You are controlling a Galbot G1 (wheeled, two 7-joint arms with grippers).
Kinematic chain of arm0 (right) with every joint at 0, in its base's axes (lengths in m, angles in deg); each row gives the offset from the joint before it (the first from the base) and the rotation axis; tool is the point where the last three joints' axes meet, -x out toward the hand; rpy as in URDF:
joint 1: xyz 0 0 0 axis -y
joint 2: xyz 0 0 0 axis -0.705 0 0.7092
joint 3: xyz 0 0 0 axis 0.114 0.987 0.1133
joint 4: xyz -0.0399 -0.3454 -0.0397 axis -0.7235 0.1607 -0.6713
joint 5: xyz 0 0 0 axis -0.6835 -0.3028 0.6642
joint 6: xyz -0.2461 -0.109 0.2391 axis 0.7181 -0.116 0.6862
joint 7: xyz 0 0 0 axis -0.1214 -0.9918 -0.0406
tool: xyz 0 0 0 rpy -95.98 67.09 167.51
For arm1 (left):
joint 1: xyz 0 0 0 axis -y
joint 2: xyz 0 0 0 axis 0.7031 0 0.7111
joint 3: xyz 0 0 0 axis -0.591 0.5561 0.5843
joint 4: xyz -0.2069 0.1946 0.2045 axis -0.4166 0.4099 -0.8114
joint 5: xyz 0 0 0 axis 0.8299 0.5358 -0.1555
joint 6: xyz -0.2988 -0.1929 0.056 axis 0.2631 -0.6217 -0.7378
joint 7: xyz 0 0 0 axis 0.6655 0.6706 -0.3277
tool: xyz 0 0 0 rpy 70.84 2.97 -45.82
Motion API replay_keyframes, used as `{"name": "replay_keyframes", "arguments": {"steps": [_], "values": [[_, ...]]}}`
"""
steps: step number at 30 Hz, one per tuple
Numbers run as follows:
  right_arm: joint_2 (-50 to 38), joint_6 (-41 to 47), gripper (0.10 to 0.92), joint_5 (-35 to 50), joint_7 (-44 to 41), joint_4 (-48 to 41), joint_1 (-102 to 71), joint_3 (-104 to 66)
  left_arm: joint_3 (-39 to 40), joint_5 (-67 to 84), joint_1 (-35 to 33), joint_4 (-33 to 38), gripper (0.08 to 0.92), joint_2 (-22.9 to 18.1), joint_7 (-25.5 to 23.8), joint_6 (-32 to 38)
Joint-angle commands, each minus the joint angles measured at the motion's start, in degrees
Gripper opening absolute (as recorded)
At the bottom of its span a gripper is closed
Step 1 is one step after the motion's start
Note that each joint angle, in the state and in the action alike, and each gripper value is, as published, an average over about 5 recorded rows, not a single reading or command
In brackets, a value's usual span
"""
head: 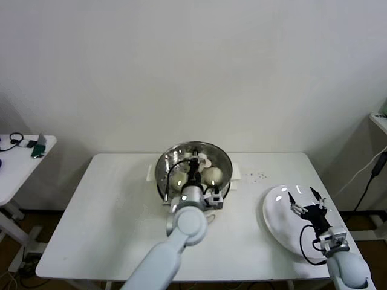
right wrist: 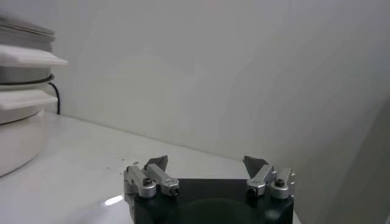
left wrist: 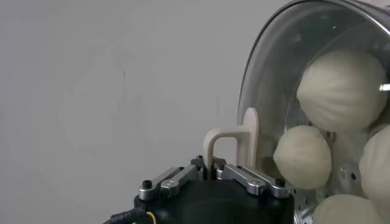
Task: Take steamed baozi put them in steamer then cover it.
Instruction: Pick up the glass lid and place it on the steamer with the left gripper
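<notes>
The steamer point(head: 224, 162) stands on its white cooker base at the back middle of the table. Cream-white baozi point(head: 213, 175) lie inside it. In the left wrist view several baozi point(left wrist: 344, 88) show through the clear glass cover point(left wrist: 268, 79). My left gripper point(head: 195, 172) is over the steamer, shut on the cover's whitish handle point(left wrist: 234, 143); it also shows in the left wrist view point(left wrist: 212, 165). I cannot tell whether the cover rests on the rim. My right gripper point(head: 305, 196) is open and empty above the flat white plate point(head: 278, 223); it also shows in the right wrist view point(right wrist: 207, 167).
The white table point(head: 109, 229) carries the steamer and the plate. A small side table point(head: 24, 151) with cables stands far left. In the right wrist view the cooker base point(right wrist: 18, 91) is at one side, well away from the right gripper.
</notes>
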Motion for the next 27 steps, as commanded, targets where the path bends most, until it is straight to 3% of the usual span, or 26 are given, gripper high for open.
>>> {"name": "replay_keyframes", "arguments": {"steps": [1, 27], "values": [[0.11, 0.00, 0.823, -0.14, -0.09, 0.03, 0.14, 0.07, -0.32, 0.60, 0.08, -0.46, 0.150, 0.57, 0.21, 0.10], [0.83, -0.29, 0.823, -1.10, -0.55, 0.11, -0.04, -0.42, -0.28, 2.46, -0.25, -2.08, 0.150, 0.20, 3.30, -0.04]]}}
